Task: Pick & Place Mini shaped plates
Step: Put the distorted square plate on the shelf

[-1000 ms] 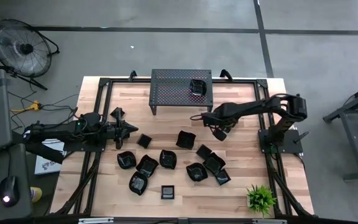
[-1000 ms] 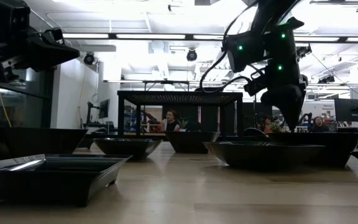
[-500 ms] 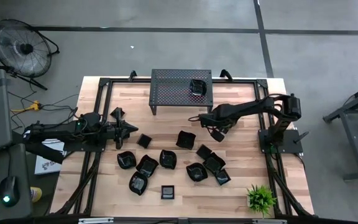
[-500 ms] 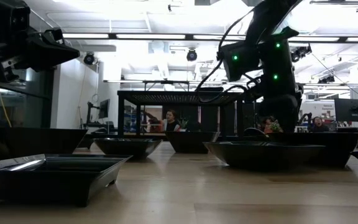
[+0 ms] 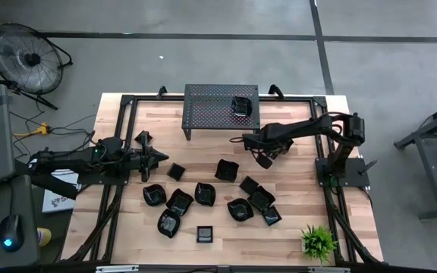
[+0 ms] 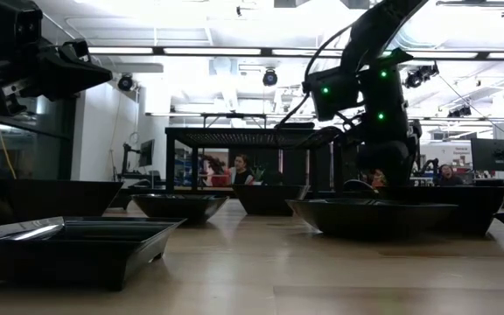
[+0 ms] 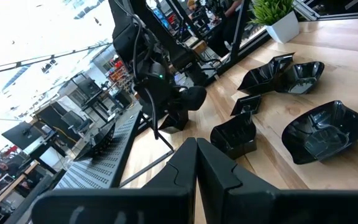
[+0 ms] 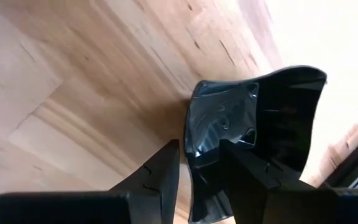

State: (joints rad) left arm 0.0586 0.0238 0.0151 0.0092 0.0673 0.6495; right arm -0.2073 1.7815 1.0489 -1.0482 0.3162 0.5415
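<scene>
Several glossy black mini plates (image 5: 203, 193) lie scattered on the wooden table, each flat on its base. My right gripper (image 5: 262, 158) hangs open and slants down over the rim of a wavy-rimmed plate (image 5: 227, 168). In the right wrist view that plate (image 8: 260, 118) lies just beyond the fingertips (image 8: 201, 168), with its near rim showing between the two fingers; I see no touch. My left gripper (image 5: 161, 157) waits at the table's left, level and shut (image 7: 196, 152), holding nothing.
A black perforated stand (image 5: 221, 110) stands at the far edge with one plate (image 5: 240, 105) on its top. A potted plant (image 5: 319, 241) sits at the near right corner. Black frame rails (image 5: 120, 129) run along the table's sides.
My right gripper has gone a little toward the table's left edge and down toward the wavy-rimmed plate, its fingers still open. The plates have not moved.
</scene>
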